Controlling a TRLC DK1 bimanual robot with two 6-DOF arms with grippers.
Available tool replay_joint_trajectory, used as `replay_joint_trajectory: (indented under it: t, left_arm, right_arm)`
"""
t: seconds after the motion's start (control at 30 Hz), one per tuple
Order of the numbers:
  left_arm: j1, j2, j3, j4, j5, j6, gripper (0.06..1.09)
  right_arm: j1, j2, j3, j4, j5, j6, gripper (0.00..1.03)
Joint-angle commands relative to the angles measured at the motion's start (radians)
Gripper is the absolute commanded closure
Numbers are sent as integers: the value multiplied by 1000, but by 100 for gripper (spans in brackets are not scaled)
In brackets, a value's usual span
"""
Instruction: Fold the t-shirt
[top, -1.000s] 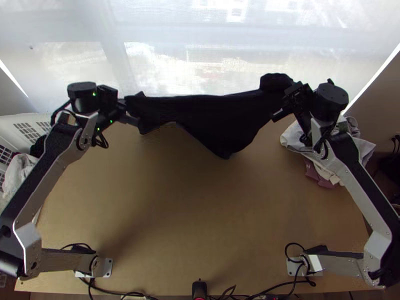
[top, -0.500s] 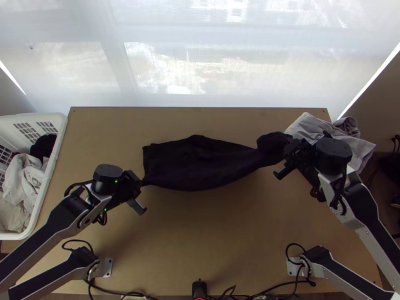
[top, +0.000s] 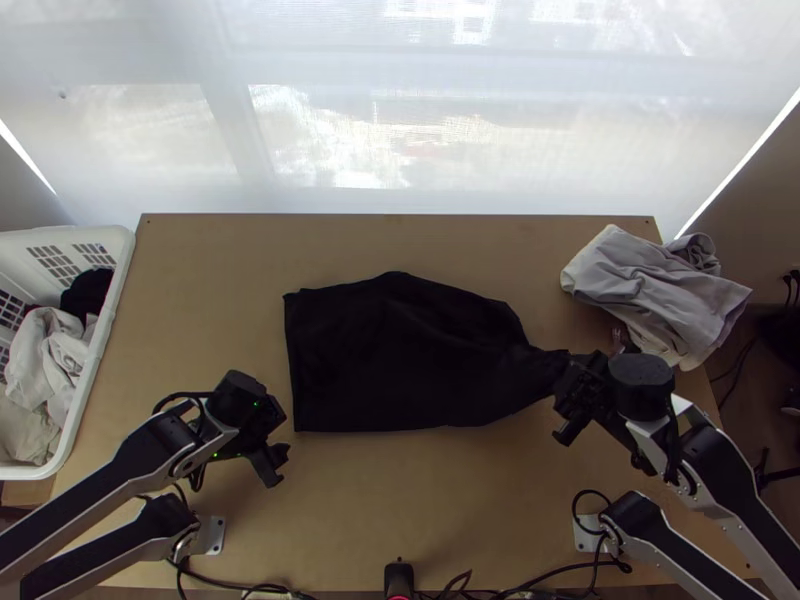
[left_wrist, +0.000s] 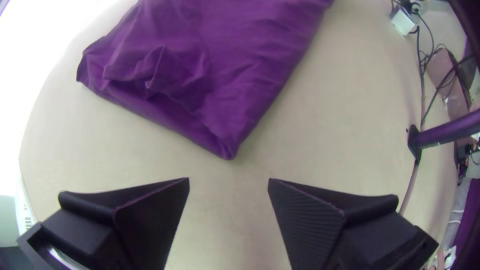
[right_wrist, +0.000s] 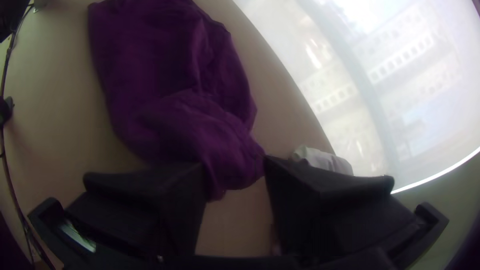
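the wooden table (top: 420, 520) is bearing the black t-shirt (top: 400, 350) near its middle, lying mostly spread, tapering toward four o'clock. the white basket (top: 112, 300) is sitting at nine o'clock, grey cloth (top: 640, 285) at two. at eight, the left gripper (top: 276, 462) is gaping, gripping nothing; at four, the right gripper (top: 564, 398) is parting its fingers around the tapering end.

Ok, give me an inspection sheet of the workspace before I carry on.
surface: light wooden table, dark dots at its far corners
job's things: black t-shirt, creased, mid-table, narrowing towards the right hand
clutter: grey cloth pile, far right corner; white laundry basket, left edge
left hand: open, clear of the shirt
right hand: fingers apart, bunched shirt between them
cables: black cables looping near the table's near edge
surroundings: bright window beyond the table
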Motion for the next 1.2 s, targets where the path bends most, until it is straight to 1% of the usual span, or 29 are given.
replay_joint_trajectory:
  t: [0.0,0.07,0.1,0.2,0.33,0.47,0.57,0.67,0.73,0.87,0.9,0.97,1.03,1.13,1.17]
  left_arm:
    - [125,155,91,19,6,-36,16]
    - [156,229,150,54,6,-57,16]
    - [171,267,179,74,8,-66,16]
    - [205,382,275,119,8,-108,16]
    - [222,531,410,159,8,-166,15]
    - [242,680,542,180,8,-214,15]
    - [251,774,628,177,8,-260,15]
    - [249,832,679,168,6,-275,15]
    - [246,861,703,145,6,-283,17]
    - [249,898,729,79,-6,-310,17]
    - [251,902,733,60,-7,-319,19]
    - [251,904,733,36,-7,-327,25]
    - [249,909,731,21,-6,-332,29]
    - [248,918,731,1,-6,-332,34]
    - [248,919,731,-9,-4,-332,35]
  right_arm:
    - [-12,-111,-86,-75,6,3,18]
    - [-26,-137,-92,-93,8,1,6]
    - [-30,-151,-95,-101,9,0,5]
    - [-61,-199,-95,-119,14,-6,5]
    - [-107,-271,-98,-158,15,-40,5]
    - [-150,-341,-95,-167,17,-68,5]
    - [-174,-363,-98,-165,17,-69,5]
    - [-194,-373,-98,-167,17,-68,5]
    - [-199,-381,-98,-167,17,-69,5]
    - [-225,-393,-98,-165,18,-92,5]
    - [-227,-398,-99,-165,20,-97,5]
    - [-228,-399,-104,-164,20,-100,5]
    - [-228,-399,-109,-159,20,-98,5]
    - [-230,-398,-119,-142,20,-100,5]
    - [-230,-398,-121,-139,18,-100,5]
